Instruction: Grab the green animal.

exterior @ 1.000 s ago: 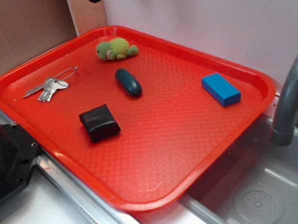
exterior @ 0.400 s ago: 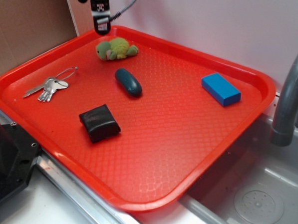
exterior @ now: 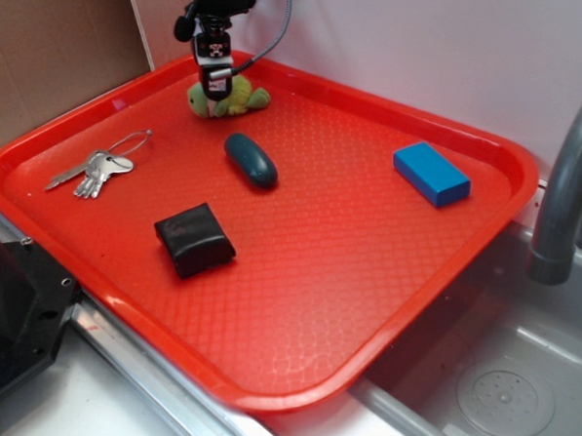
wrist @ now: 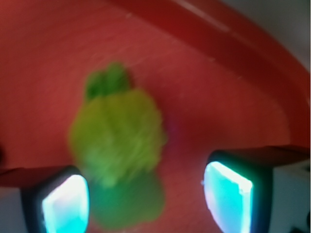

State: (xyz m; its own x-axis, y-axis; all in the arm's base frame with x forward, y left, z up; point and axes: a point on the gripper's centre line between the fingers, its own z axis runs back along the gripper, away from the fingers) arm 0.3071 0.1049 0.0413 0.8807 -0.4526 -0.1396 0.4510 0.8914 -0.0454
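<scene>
Approaching the target is judged to be the step in hand: in the exterior view the gripper (exterior: 216,90) is positioned directly over the green animal (exterior: 241,98), which lies at the far left corner of the red tray (exterior: 366,281), close to the rim. The toy is partly covered by the gripper body, so contact cannot be confirmed from this view. The arm is seen entering from the top of the frame, with the wrist pointed steeply downward and a cable trailing to the right. Elsewhere on the tray, a dark teal oval (exterior: 251,159) lies just beside the toy, while a set of keys (exterior: 96,169), a black pouch (exterior: 194,238) and a blue block (exterior: 430,173) are set well apart from it.

In the wrist view the green animal (wrist: 116,141) is seen on the tray surface (wrist: 209,111), its fuzzy shell off centre, nearer the left finger (wrist: 63,204). The fingers are held apart — the right finger (wrist: 228,194) is clear of the toy. The picture is blurred, so height above the toy cannot be determined.

The next move is judged to call for a small sideways correction, a further descent and a closing of the jaws around the shell.
</scene>
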